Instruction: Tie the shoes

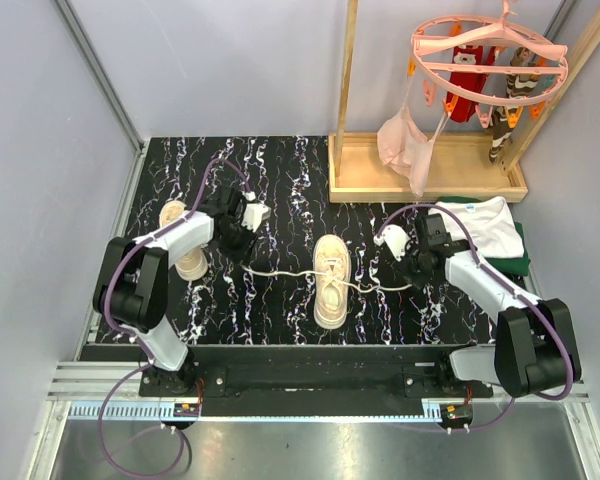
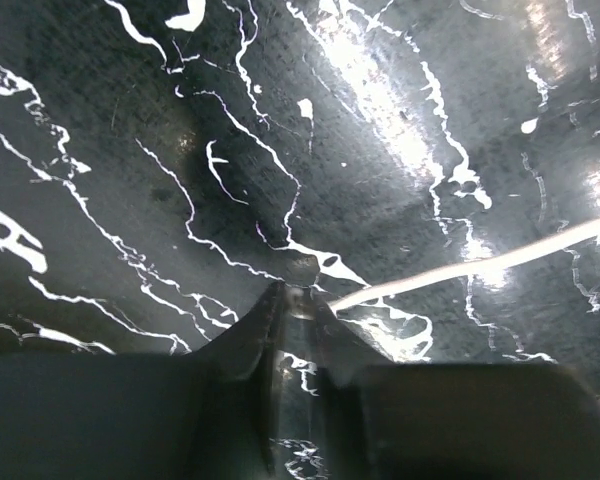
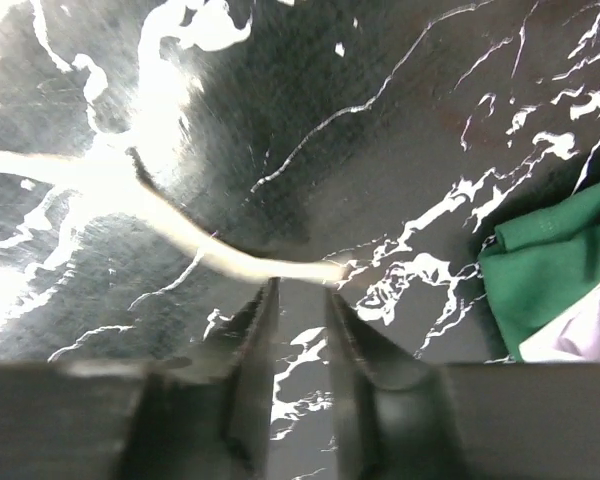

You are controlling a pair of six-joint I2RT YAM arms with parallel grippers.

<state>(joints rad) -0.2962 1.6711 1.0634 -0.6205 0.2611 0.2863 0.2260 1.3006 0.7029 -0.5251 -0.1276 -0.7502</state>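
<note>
Two sneakers are to be tied; where are they placed?

One sneaker (image 1: 331, 282) is laid mid-table, closer to the near edge, with its long axis running from the far edge to the near edge. The other sneaker (image 1: 190, 265) is set by the left edge and is partly covered by the left arm.

How are the laces laid against the fingers?

Both are stretched crosswise, one toward each side edge. The left lace (image 2: 500, 258) is led from the right straight to the left gripper (image 2: 298, 292), whose fingers are slightly parted, seemingly at the lace's end. The right lace (image 3: 180, 228) is seen to end just beyond the tips of the right gripper (image 3: 302, 285). A narrow gap is left between those fingers, and nothing is held.

Which arm is better placed?

Each is nearest its own lace. A short advance is judged necessary before the right end can be pinched.

Can any writing be read?

None is found on the sneakers. A bluish label on the white garment (image 1: 485, 225) at the right edge is too small to be read.
</note>
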